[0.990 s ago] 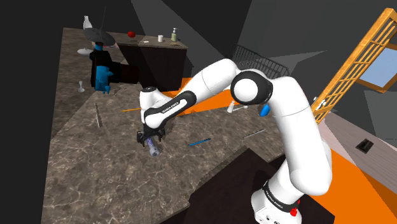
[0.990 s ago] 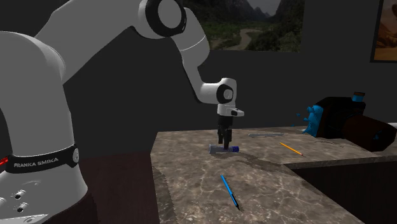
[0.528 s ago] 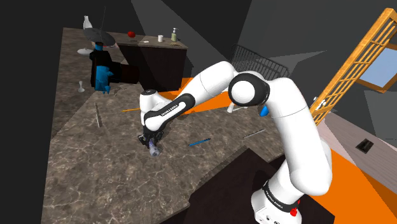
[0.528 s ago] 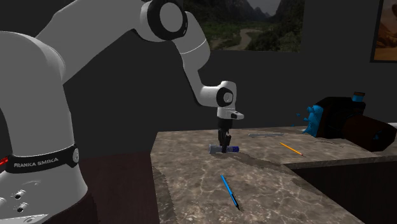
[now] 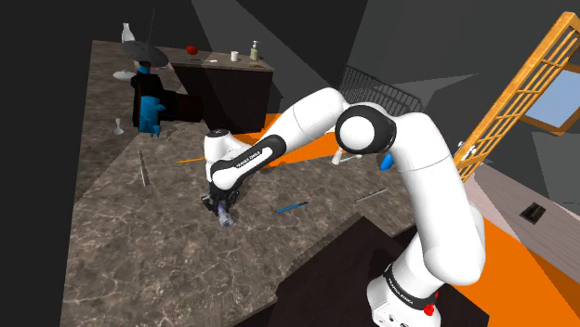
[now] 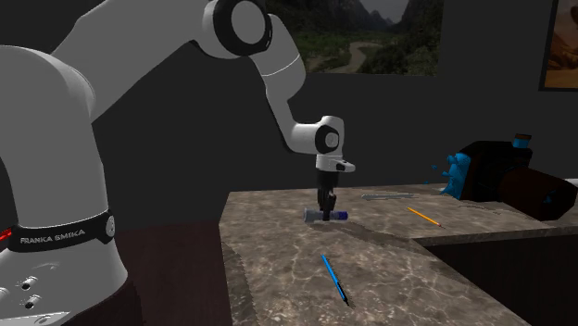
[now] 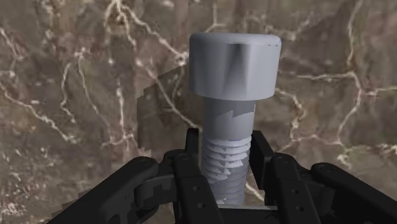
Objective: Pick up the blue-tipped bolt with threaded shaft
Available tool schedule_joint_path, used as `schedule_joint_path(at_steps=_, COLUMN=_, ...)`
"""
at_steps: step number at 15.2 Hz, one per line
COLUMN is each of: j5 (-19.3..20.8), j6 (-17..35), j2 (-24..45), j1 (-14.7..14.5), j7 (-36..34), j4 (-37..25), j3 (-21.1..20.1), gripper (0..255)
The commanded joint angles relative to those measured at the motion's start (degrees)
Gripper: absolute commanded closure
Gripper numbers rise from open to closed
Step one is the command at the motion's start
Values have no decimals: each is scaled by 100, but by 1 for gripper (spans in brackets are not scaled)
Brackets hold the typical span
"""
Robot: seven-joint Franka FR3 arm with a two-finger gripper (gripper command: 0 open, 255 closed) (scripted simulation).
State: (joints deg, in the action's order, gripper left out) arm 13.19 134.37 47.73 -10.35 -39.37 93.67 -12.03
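Gripper: the black gripper (image 7: 224, 153) is nearly closed, and its two fingers (image 7: 189, 167) are pressed against either side of the threaded shaft, so it has the bolt clasped.
Bolt: the bolt (image 7: 234, 63) lies flat along the marble counter (image 5: 112, 251), near the edge that faces the stand. In the wrist view its broad grey head points away from the hand. In the second exterior view a blue end sticks out to the right of the fingers.
Just changed: a second ago the hand was already down at the bolt with its jaws open. Now the jaws have come in. Compared with half a second ago the wrist sits a touch higher, though only just.
Meaning for the task: I judge the grasp made, and what remains is the lift. A hold low on the threads, well back from the heavy head, could let the bolt tip as it rises.
Hidden: the fingers cover the lower shaft in the wrist view, and in the shoulder view the hand covers most of the bolt.
Hard to make out: I can't say whether the bolt has left the counter yet. A shadow falls beside it, but no clear gap shows beneath.
Nearby: the blue pen (image 6: 333, 278) and the orange pencil (image 6: 422, 216) lie well apart from the grasp.
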Motion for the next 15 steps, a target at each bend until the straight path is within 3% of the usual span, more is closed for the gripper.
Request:
schedule_joint_path(at_steps=1, j5=-19, j6=-73, j2=-105, j1=13, j7=8, j4=32, j3=-20, gripper=255)
schedule_joint_path(at_steps=15, j5=-166, j6=-612, j2=-798, j1=111, j7=87, j4=183, j3=-156, gripper=255)
